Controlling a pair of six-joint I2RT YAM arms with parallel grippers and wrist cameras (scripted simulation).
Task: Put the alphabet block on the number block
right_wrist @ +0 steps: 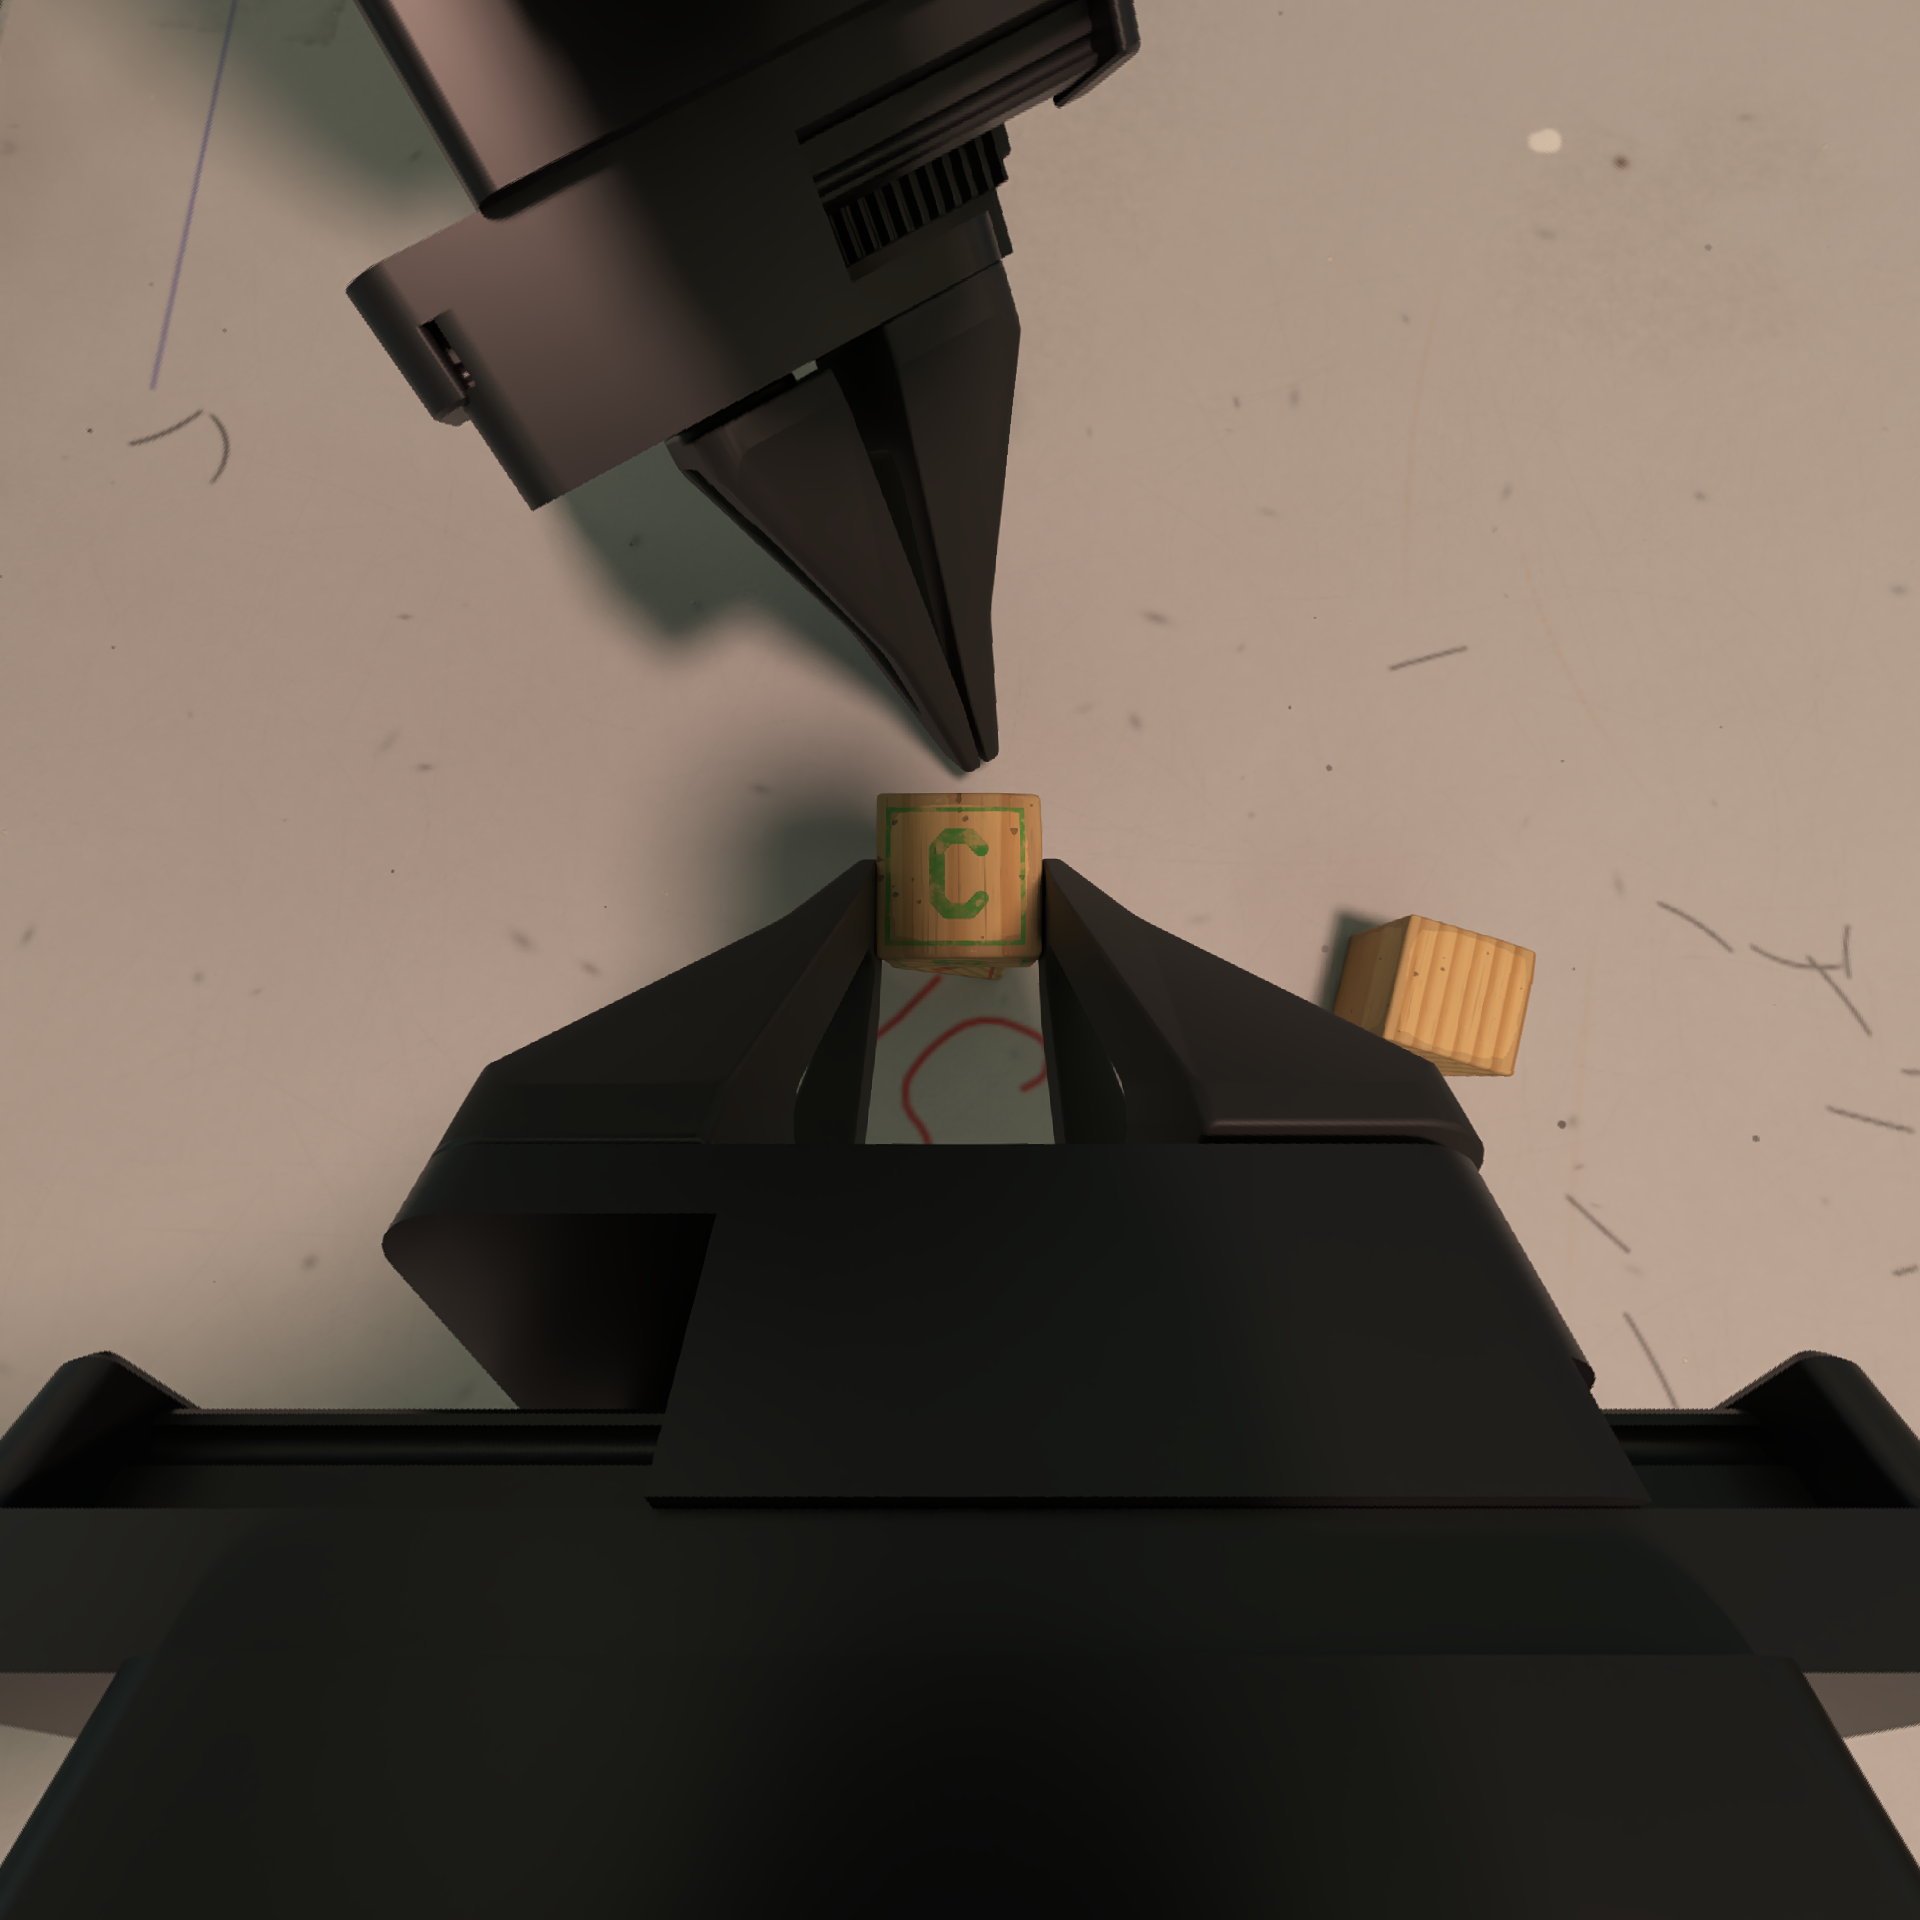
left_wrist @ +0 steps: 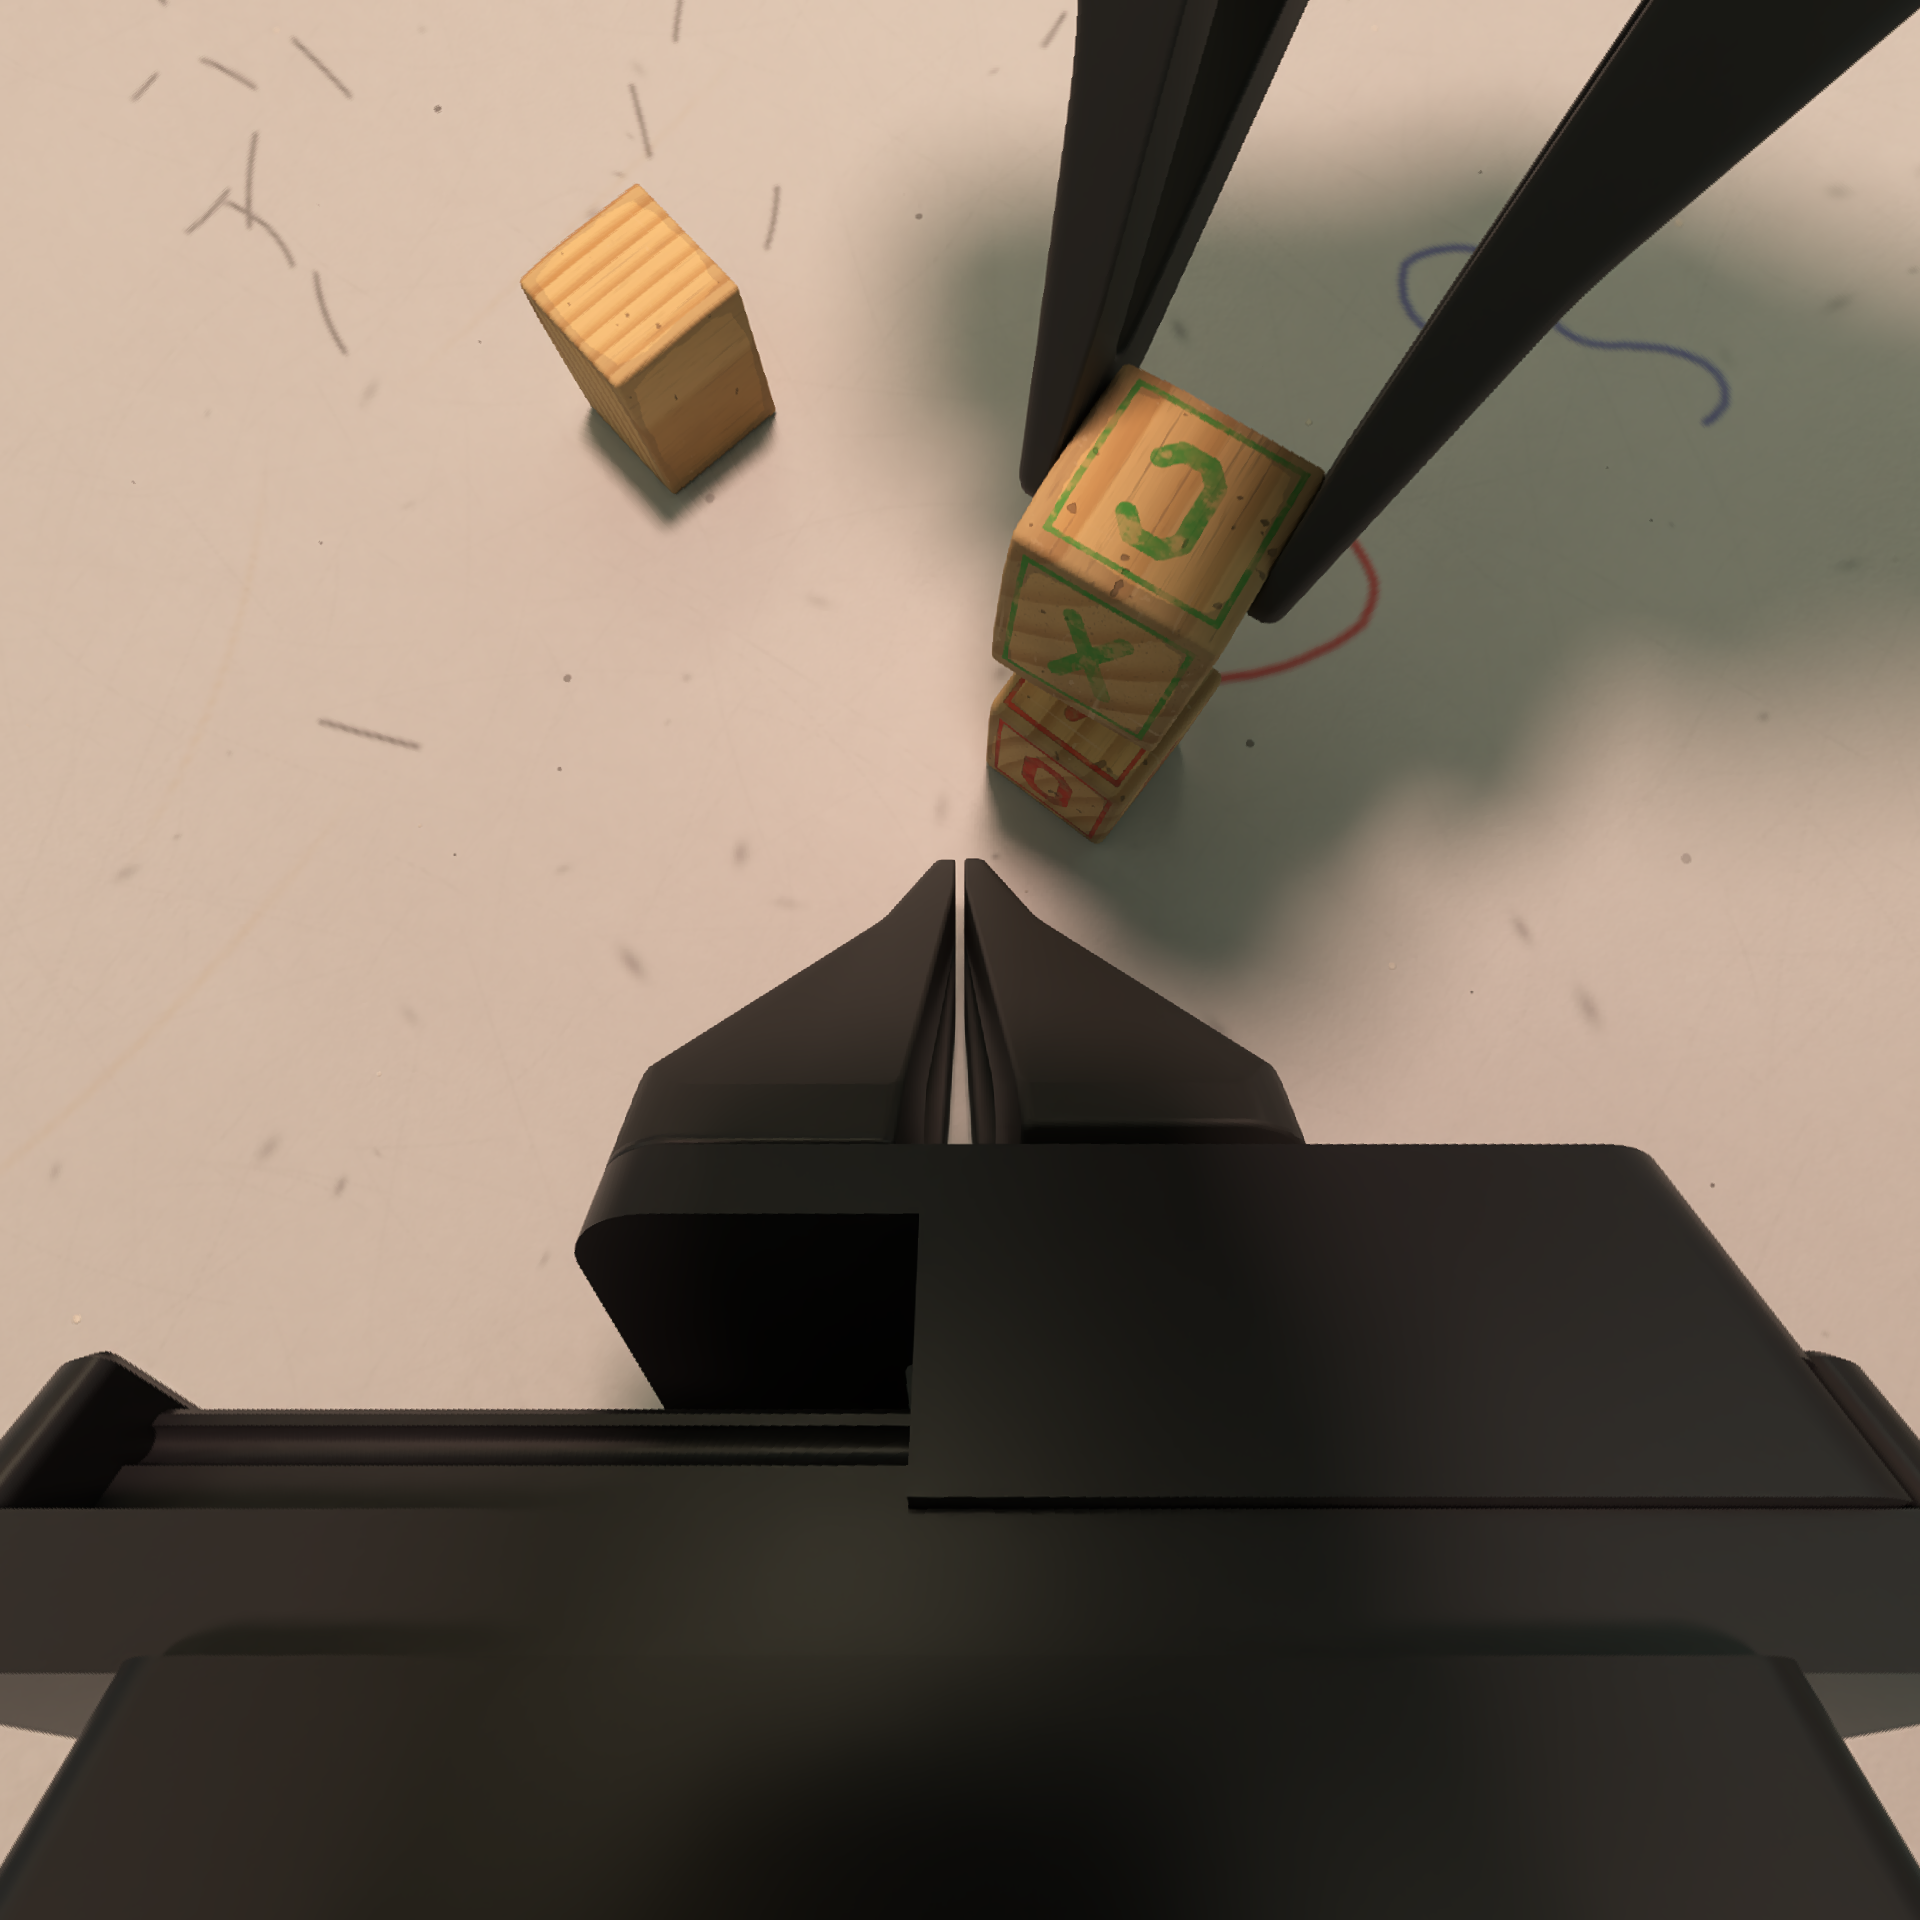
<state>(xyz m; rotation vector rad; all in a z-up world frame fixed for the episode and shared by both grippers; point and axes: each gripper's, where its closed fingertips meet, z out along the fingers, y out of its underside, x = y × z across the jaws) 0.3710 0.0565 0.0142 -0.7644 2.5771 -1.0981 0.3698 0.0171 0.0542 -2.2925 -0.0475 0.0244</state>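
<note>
The alphabet block (left_wrist: 1158, 540), wooden with green markings, is held just above the number block (left_wrist: 1081, 774), wooden with red markings, which stands on the table. My right gripper (right_wrist: 958, 883) has its fingers on both sides of the alphabet block (right_wrist: 956, 873) and touches it; it also shows in the left wrist view (left_wrist: 1169, 520). The number block is almost hidden under it in the right wrist view (right_wrist: 961, 968). My left gripper (left_wrist: 959, 864) is shut and empty, its tips just short of the two blocks; it also shows in the right wrist view (right_wrist: 971, 764).
A plain wooden block (left_wrist: 655, 332) stands alone on the table to the left of the other two blocks, also seen in the right wrist view (right_wrist: 1439, 992). The pale tabletop (left_wrist: 312, 831) bears pen scribbles and scratches.
</note>
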